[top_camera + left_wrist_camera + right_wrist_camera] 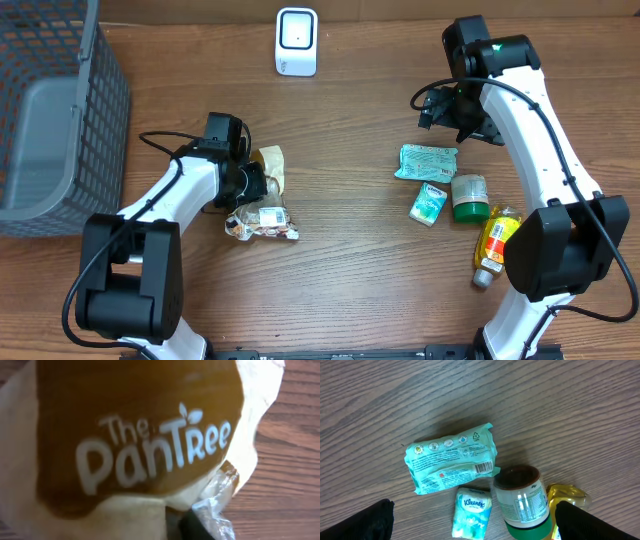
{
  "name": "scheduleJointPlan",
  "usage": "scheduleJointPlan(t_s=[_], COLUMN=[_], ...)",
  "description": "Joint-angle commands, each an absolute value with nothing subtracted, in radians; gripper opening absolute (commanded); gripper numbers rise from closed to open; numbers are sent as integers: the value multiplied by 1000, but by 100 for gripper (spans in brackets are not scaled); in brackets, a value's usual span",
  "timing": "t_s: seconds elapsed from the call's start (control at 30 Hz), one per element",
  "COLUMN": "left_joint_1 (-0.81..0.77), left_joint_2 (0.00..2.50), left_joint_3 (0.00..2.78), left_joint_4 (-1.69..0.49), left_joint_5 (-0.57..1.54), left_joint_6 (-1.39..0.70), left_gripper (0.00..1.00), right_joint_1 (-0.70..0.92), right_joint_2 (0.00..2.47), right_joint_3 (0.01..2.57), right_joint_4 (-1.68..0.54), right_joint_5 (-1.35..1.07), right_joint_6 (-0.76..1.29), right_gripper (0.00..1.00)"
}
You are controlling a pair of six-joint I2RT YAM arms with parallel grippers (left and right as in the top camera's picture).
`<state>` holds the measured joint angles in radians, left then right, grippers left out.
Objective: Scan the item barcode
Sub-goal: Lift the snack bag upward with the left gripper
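One Pantree packet (270,165) lies on the table (350,290) left of centre, the left fingers (252,184) crowding it (whether clamped I cannot tell), likely to carry it to the white scanner (296,42), while the right fingers (370,520) hang spread, empty.

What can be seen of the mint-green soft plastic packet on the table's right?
The mint-green soft plastic packet lies flat on the wooden table, slightly tilted, its printed face up showing white icons, small text and a barcode. Its ends are crimped. A Kleenex tissue pack and a green-lidded jar sit right beside it.
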<state>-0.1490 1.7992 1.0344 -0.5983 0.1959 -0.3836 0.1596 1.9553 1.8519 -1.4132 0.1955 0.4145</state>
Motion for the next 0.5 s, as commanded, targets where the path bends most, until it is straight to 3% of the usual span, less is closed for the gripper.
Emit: scheduleJointPlan(t_s=[0.0, 0.33, 0.47], left_joint_1=[-144, -146, -145], left_joint_2=[1830, 1755, 1676], left_joint_3=[996, 1175, 1209], left_joint_4=[-620, -704, -707], left_joint_5=[176, 178, 308], left_joint_6=[-387, -262, -212], left_gripper=[4, 4, 4], right_joint_1=[163, 163, 163], right_joint_2=[1943, 1943, 1943], right_joint_3=[1868, 1868, 1868], right_joint_4=[-1410, -1410, -1410], right_joint_5=[209, 208, 208], right_joint_6=[419, 419, 419], right_gripper=[100, 100, 100])
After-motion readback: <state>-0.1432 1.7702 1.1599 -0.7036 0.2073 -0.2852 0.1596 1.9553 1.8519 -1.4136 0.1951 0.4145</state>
